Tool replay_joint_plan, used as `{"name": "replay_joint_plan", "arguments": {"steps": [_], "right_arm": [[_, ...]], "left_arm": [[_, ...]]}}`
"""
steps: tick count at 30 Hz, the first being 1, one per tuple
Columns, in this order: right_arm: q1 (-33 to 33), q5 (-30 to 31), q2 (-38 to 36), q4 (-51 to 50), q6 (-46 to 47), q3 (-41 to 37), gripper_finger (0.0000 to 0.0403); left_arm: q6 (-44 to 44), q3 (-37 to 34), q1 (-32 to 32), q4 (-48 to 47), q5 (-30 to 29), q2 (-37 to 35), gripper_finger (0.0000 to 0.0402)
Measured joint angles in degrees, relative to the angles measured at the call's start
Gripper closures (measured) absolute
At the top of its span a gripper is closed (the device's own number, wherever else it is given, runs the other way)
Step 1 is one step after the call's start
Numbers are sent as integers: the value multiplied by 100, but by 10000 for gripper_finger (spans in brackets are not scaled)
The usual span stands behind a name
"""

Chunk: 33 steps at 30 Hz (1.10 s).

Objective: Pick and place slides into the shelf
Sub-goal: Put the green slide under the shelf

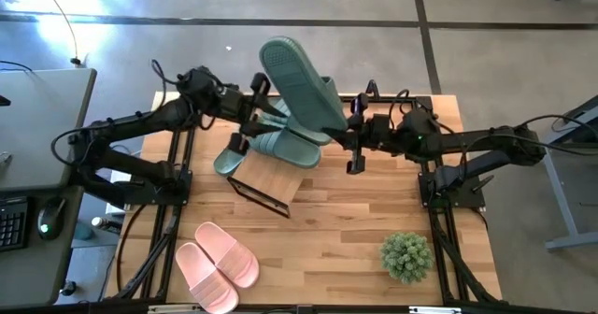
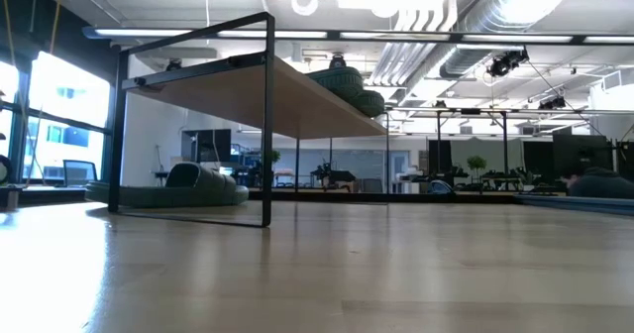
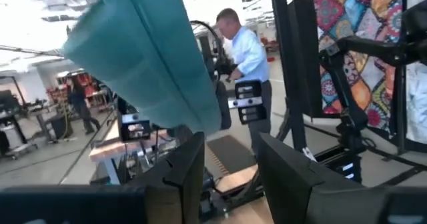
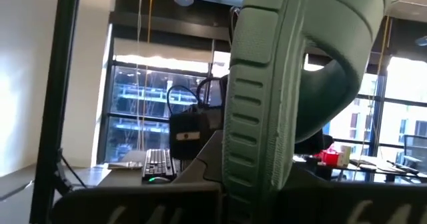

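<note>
The right gripper [image 1: 348,130] was clamped on a sage green slide [image 1: 301,85], its jaws pressed nearly together on the sandal's edge. The slide rose steeply away from that gripper, tilted high above the shelf [image 1: 268,180], with its ribbed sole [image 4: 257,111] filling the right wrist view.

The left gripper [image 1: 254,120] sat on the other side of the raised slide, its fingers [image 3: 183,174] partly apart; the green sole [image 3: 150,54] loomed just ahead of them, but whether they touched it could not be told.

Below and between the two grippers, two more green slides [image 1: 271,144] lay on the shelf's bamboo top and another [image 2: 168,188] rested on the counter [image 1: 346,211] beside its frame.

A pale pink pair [image 1: 217,263] lay well apart from both grippers at the counter's near edge, and a potted plant [image 1: 406,255] stood nearer the right arm's base.
</note>
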Motion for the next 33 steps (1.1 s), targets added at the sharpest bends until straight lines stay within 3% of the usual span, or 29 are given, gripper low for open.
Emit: {"name": "replay_joint_plan", "arguments": {"steps": [15,20,33], "right_arm": [[-16,-62,271,307,-45,7,393],[-16,-67,260,371,-182,18,393],[-17,-89,271,421,-273,15,393]], "left_arm": [[-560,4,-196,896,-574,685,277],[-988,2,-192,1479,-453,847,277],[-1159,2,-185,1531,148,859,277]]}}
